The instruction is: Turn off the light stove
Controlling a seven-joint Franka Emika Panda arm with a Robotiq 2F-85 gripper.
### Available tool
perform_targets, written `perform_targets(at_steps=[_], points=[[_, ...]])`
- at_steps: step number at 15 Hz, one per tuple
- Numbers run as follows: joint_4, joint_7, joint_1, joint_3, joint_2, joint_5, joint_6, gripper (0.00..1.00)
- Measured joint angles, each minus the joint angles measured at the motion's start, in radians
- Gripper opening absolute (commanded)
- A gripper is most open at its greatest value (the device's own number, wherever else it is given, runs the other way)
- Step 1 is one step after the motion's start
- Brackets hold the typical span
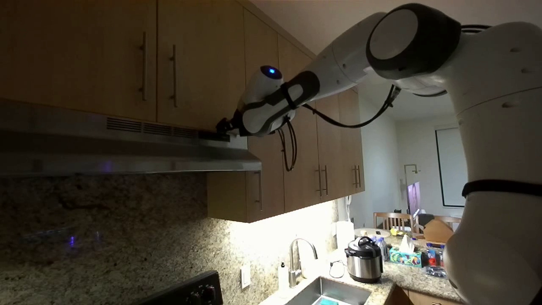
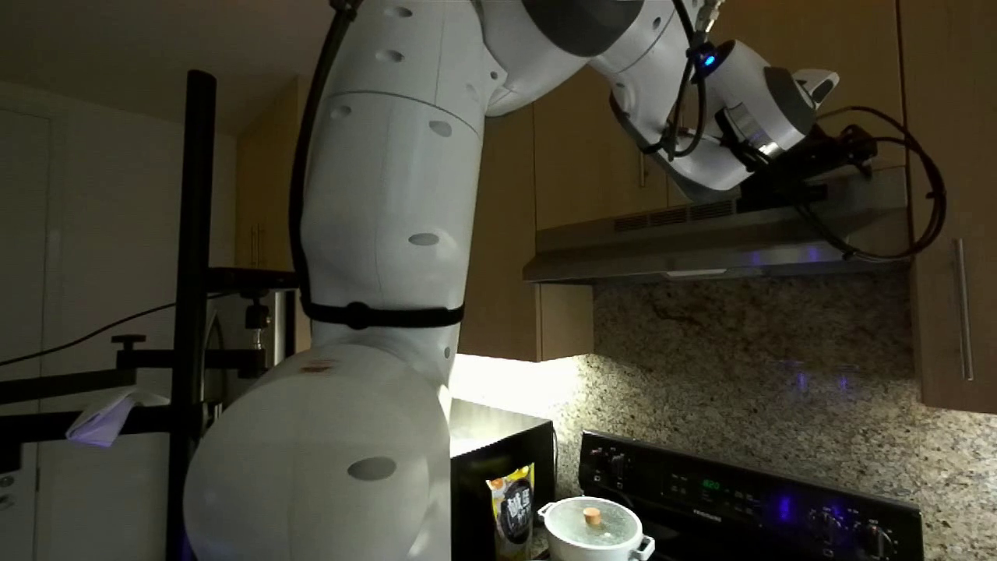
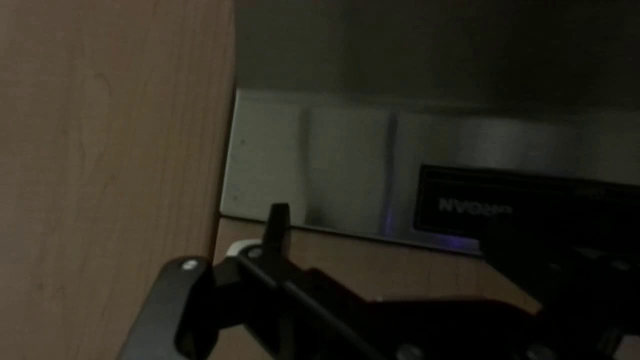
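The light stove, a wide stainless-steel range hood, shows in both exterior views (image 1: 127, 163) (image 2: 646, 257) and fills much of the wrist view (image 3: 345, 160). A black panel (image 3: 460, 200) with pale upside-down lettering sits on its front face. A pale lamp strip (image 2: 695, 273) shows on its underside; the wall below is dim. My gripper (image 3: 385, 230) is open and empty, its fingers spread wide. One finger overlaps the black panel's edge; I cannot tell if it touches. In the exterior views the gripper (image 1: 224, 126) (image 2: 853, 148) is at the hood's upper front. Small buttons are not readable.
Wooden cabinets (image 1: 199, 55) with bar handles rise right above the hood, and another cabinet (image 2: 954, 327) stands beside it. Below are a black stove panel (image 2: 740, 502) and a white lidded pot (image 2: 592, 530). A loose cable loop (image 2: 935, 187) hangs by the wrist.
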Motion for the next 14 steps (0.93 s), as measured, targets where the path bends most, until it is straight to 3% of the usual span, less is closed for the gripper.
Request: perform_targets(at_steps=[8, 14], points=[[-0.141, 0.053, -0.001, -0.009, -0.168, 0.022, 0.003, 1.0], [-0.298, 0.002, 0.023, -0.032, -0.269, 0.155, 0.031, 1.0]])
